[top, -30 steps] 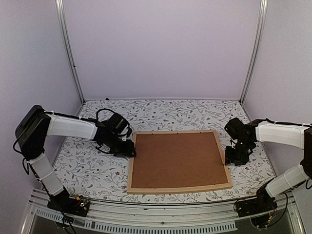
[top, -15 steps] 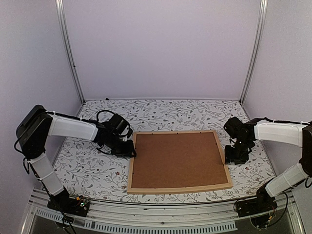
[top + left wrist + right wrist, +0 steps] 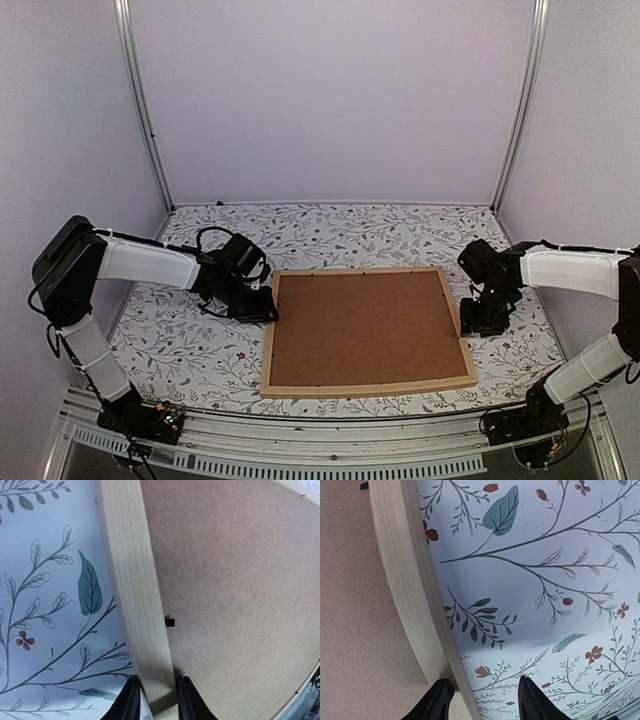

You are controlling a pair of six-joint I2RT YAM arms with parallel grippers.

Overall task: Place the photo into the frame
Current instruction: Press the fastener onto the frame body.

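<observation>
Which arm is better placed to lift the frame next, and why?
Probably left: the left gripper pinches a rail of the frame from both sides, while the right gripper only has one finger over the opposite rail, the other outside it.

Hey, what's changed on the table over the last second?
The left gripper closed its fingers onto the frame's left rail. The right gripper edged slightly toward the right rail, jaws open, one finger over it and the other outside. The frame and backing board lie unmoved.
</observation>
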